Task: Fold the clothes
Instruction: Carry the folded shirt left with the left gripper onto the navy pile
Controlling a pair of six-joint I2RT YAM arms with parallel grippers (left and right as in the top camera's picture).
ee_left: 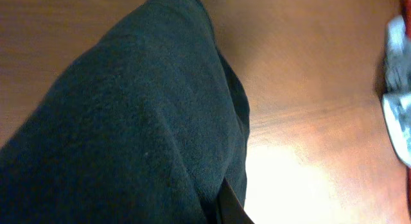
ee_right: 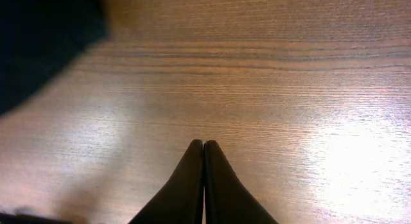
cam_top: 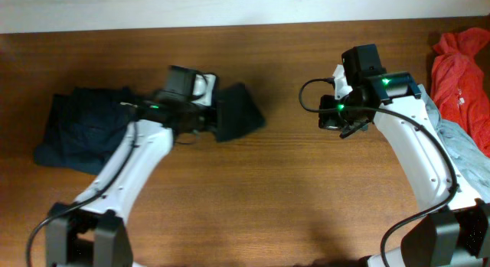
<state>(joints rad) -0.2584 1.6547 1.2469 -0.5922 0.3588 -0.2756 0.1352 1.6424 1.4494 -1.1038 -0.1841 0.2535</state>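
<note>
Left claw (cam_top: 214, 118) clenched on soft black-navy cloth shirt (cam_top: 76, 129), which hangs over wooden bench (cam_top: 291, 198). Cloth judged limp, light, prone to sag; best pinched at hem corners. Left arm stretched across bench toward centre. Right claw (ee_right: 203, 146) pressed closed, empty, over bench right of centre.

The dark navy shirt (cam_top: 76, 133) lay crumpled in a loose heap behind and to the outer side of the left gripper (cam_top: 208, 118). A separate dark cloth was caught at that gripper and draped over it in soft folds. The red-orange garment (cam_top: 459, 64) lay bunched well off to the right gripper's (cam_top: 341, 118) outer side. The pale grey-blue garment (cam_top: 463, 148) touched it, nearer that arm's base.
</note>
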